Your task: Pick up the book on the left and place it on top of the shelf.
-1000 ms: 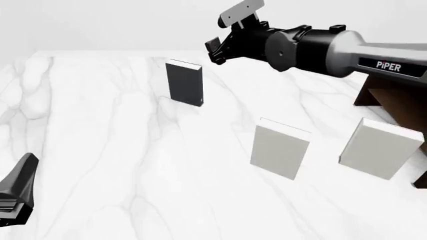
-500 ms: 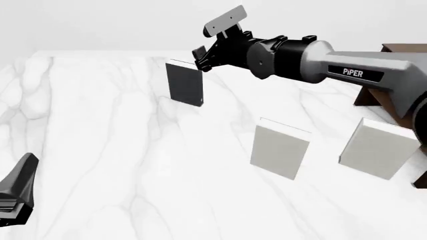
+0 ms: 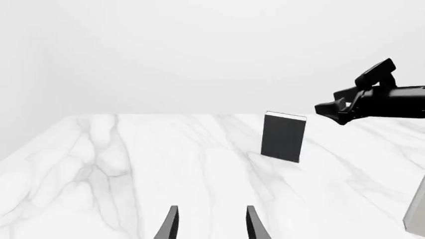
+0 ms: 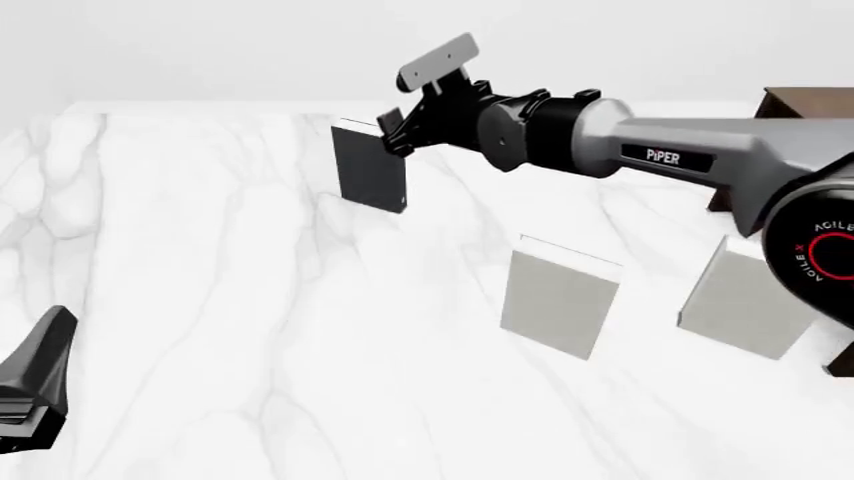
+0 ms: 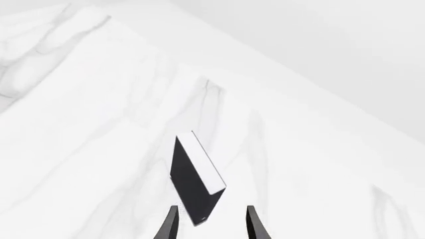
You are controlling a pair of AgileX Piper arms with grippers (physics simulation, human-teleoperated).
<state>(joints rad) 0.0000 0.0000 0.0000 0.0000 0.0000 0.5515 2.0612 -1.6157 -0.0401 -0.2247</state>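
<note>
The black book stands upright on the far left part of the marble table, white page edge on top. It also shows in the left wrist view and the right wrist view. My right gripper is open just beside the book's upper right edge; in the right wrist view its fingers straddle the line to the book's near corner. My left gripper is open and empty at the near left, far from the book, fingers apart. The brown shelf shows only at the far right, mostly behind my right arm.
Two pale grey-white books stand upright on the right half of the table, one in the middle and one nearer the shelf. The marble table extends left of the black book. My right arm spans above the pale books.
My right arm has reached further left and slightly down, bringing its gripper from right of the black book to its upper right edge. The left gripper and all books have not moved.
</note>
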